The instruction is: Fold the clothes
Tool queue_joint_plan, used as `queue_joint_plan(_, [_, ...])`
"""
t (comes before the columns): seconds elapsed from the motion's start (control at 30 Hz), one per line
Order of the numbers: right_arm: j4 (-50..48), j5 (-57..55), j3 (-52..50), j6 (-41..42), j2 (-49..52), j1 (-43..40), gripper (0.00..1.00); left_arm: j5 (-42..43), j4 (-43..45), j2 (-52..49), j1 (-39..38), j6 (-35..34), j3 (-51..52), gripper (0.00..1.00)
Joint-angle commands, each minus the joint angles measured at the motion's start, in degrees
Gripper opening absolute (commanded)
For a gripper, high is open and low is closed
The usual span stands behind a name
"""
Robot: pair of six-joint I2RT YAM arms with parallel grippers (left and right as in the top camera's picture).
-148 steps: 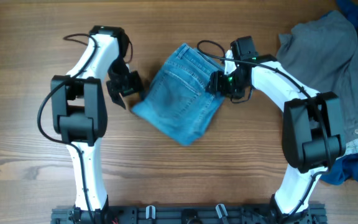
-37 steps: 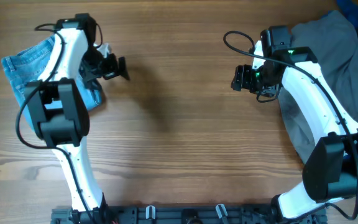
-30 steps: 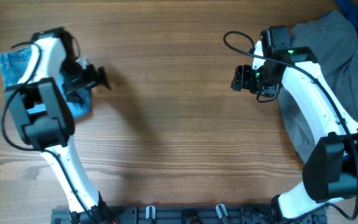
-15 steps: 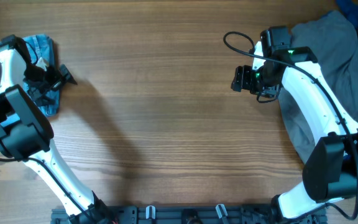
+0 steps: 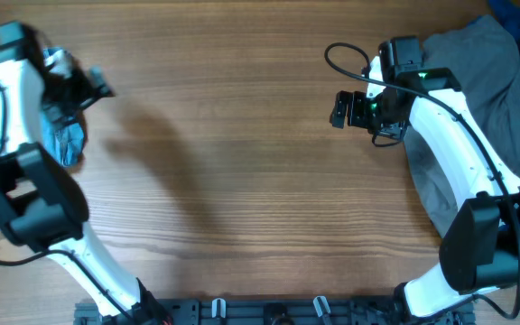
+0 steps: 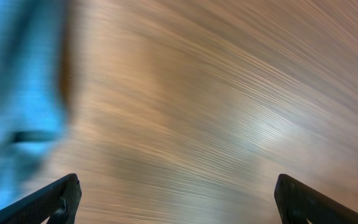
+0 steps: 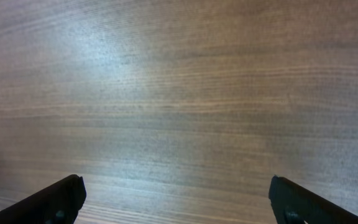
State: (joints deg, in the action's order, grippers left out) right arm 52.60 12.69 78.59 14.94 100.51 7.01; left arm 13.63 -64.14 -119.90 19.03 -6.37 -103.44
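The folded light blue jeans (image 5: 69, 144) lie at the far left edge of the table, mostly hidden under my left arm. In the left wrist view they are a blurred blue patch (image 6: 17, 99) at the left. My left gripper (image 5: 99, 88) is open and empty, just right of the jeans over bare wood; the left wrist view shows its fingers (image 6: 179, 208) spread wide. My right gripper (image 5: 338, 110) is open and empty above bare wood at the upper right, and its fingers (image 7: 179, 202) are far apart in the right wrist view.
A grey garment (image 5: 477, 63) is spread over the right side of the table, under my right arm. A dark blue cloth (image 5: 515, 13) lies at the top right corner.
The left arm swept the folded jeans from the table's middle to the far left edge. In the last half second the left gripper moved away from them. The right gripper moved up and a little to the right.
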Motion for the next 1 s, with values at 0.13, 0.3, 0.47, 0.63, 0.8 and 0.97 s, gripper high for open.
queue_joint_plan(0.13, [-3.76,-6.32,0.66,-4.11,-0.24,-0.35,0.99,2.56,-4.02,1.29,-20.74,-0.59,0.31,1.0])
queue_joint_plan(0.3, [3.37,-6.29,0.7,-6.34,-1.44,-0.52,1.0,2.43,-15.34,1.38,-24.04,-1.07,0.31,1.0])
queue_joint_plan(0.47, [9.03,-4.66,0.63,-5.81,-6.73,-0.55,1.0,2.34,-28.13,1.51,-23.19,0.17,0.33,1.0])
queue_joint_plan(0.63, [6.21,-4.13,-4.46,-5.79,-18.93,-0.55,1.0,2.19,-24.11,9.46,-24.44,-0.35,4.9,1.0])
queue_joint_plan(0.8, [-5.51,-4.37,-21.22,-5.79,-38.75,-0.55,1.0,0.87,-7.02,31.12,-24.76,-1.92,22.62,1.0])
queue_joint_plan(0.97, [-9.55,-13.22,-33.97,-0.33,-58.07,-0.55,1.0,-1.77,11.23,58.4,-24.76,-2.03,44.11,1.0])
